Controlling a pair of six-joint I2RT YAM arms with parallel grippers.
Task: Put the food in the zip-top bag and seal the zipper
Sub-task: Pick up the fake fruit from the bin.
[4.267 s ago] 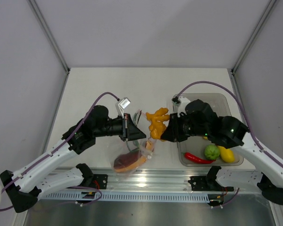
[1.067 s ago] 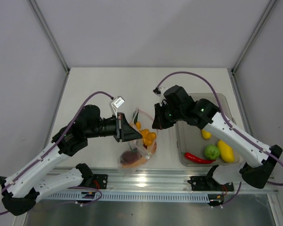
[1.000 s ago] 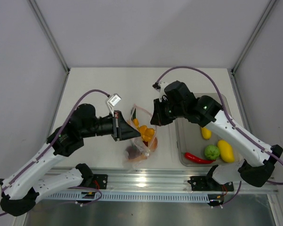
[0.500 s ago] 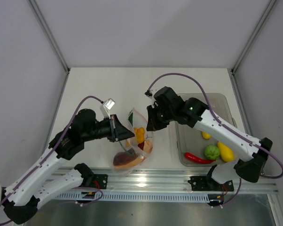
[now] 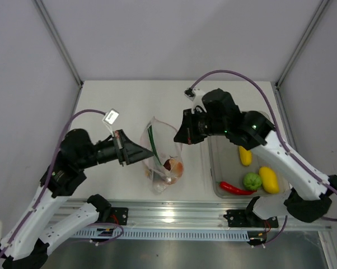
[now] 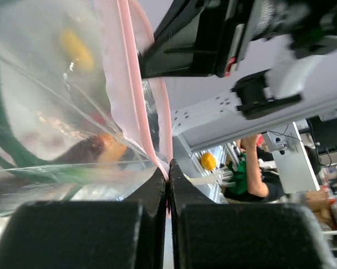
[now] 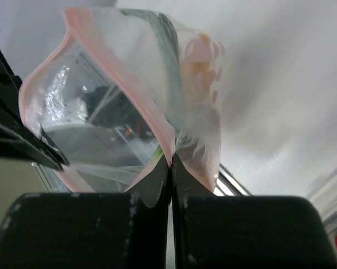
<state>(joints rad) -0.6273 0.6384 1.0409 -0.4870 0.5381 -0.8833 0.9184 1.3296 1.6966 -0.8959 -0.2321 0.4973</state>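
The left claw (image 5: 149, 152) was pinched tight on the mouth edge of the floppy clear plastic zip-top bag (image 5: 164, 147). The right claw (image 5: 177, 138) was clamped just as tightly on the opposite edge. Between them the bag hung with its mouth stretched, over the near middle of the white surface (image 5: 118, 101). Whether its bottom touched the surface could not be told.

In the left wrist view the left claw (image 6: 168, 171) had its fingers pressed together on the thin pink zipper strip (image 6: 134, 95), which ran up and away from the fingertips along the bag (image 6: 51, 112). In the right wrist view the right claw (image 7: 170, 163) gripped the bag (image 7: 123, 106) at its rim, where the pink strip (image 7: 42, 84) curved round the open mouth.

Inside the bag lay a reddish-brown curved toy piece (image 5: 169, 165) and an orange toy chunk (image 5: 179, 167) low down, with dark green toy stalks (image 5: 151, 141) along the left wall.

To the right, well apart from the bag, stood a rigid clear rectangular bin (image 5: 262, 116). It held a small yellow lemon-like toy fruit (image 5: 245, 156), a second, larger yellow fruit (image 5: 268, 179), a green round toy fruit (image 5: 252, 181) touching that one, and a red toy chili (image 5: 231, 188) at the near wall.
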